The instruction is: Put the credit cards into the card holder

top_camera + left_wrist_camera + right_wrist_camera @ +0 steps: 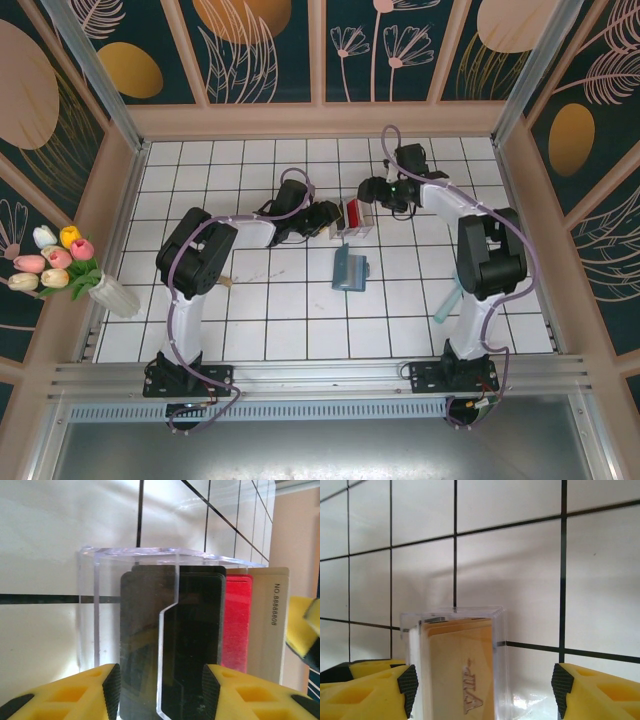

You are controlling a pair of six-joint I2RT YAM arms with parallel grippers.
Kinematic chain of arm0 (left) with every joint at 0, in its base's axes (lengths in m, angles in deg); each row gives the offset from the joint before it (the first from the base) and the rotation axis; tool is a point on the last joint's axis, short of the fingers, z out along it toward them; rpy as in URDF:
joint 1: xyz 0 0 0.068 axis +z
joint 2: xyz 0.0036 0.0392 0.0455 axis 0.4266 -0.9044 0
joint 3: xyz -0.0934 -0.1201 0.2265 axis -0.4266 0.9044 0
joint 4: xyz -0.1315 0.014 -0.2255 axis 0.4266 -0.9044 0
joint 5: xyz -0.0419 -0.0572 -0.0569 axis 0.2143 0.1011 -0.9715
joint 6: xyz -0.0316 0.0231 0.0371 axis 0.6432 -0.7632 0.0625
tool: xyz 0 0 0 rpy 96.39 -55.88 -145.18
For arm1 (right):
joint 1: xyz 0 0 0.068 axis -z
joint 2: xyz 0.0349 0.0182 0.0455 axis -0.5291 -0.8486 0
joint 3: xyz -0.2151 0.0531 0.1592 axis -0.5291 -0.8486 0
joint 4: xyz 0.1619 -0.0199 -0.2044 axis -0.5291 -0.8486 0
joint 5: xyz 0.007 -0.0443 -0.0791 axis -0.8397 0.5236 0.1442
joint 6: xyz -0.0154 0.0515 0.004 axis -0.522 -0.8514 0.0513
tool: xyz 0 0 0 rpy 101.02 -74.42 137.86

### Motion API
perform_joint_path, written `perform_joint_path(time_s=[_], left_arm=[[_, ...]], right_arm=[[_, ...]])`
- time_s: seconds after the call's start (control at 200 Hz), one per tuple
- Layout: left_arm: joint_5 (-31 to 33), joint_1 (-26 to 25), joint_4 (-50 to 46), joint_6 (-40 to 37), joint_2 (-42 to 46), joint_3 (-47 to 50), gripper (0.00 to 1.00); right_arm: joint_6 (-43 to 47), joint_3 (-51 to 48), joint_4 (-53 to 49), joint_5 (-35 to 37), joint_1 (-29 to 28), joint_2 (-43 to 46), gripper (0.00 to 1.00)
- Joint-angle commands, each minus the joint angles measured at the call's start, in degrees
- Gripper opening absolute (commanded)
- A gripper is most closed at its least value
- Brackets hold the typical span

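Two black-and-white jointed arms stretch up-frame over a glossy white tiled table [300,320] w/ thin dark grout lines. The left arm [195,260] bends toward ctr and the right arm [485,250] leans in from the right side.

At far left edge stands a ribbed white vase [112,295] of pink, white & yellow tulips.

Both arm heads sit at a small clear acrylic upright rack [357,218], boxy & sharp-edged, just above ctr of the top view.

A teal flat rectangular card holder [350,268] lies on the tiles just below the rack, apart from it, nothing touching it.

Left gripper [161,690]: yellow foam fingers w/ black ribbed pads. Jaws part-open at bottom of its wrist view, in front of the rack's notched wall, nothing gripped.

Right gripper [482,690]: same yellow fingers, jaws wide, either side of the rack's end. The left-of-frame pad is just beside the acrylic. Holds nothing.

Thin plastic credit cards [350,214] stand upright in the rack:
- matte black card [195,640], frontmost
- textured red card [237,625], behind it
- smooth beige card [267,625], w/ digits printed along one edge

In right wrist view a tan card [465,680] faces cam, embossed "VIP".
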Motion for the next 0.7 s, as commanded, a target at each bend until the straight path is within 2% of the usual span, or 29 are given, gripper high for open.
perform_joint_path(time_s=[0.0,0.255,0.42,0.545,0.696], left_arm=[[-4.41,-0.34,4.40,-0.67,-0.35,-0.81,0.48],[-9.28,-2.63,7.61,0.38,-1.55,-1.71,0.48],[-7.03,-2.90,8.06,0.98,-0.71,0.61,0.49],[-5.99,-2.82,7.85,0.68,0.00,0.88,0.50],[0.17,-2.77,6.15,0.64,2.02,2.63,0.51]], right_arm=[[0.31,1.20,-1.61,1.83,-0.89,4.78,0.74],[0.30,2.49,-4.92,4.64,-3.82,3.94,0.70],[1.18,3.62,-6.73,8.27,-4.02,1.89,0.70],[2.07,4.52,-7.35,7.22,-4.23,-0.08,0.70],[2.46,5.81,-7.33,5.34,-5.04,-2.14,0.70]])
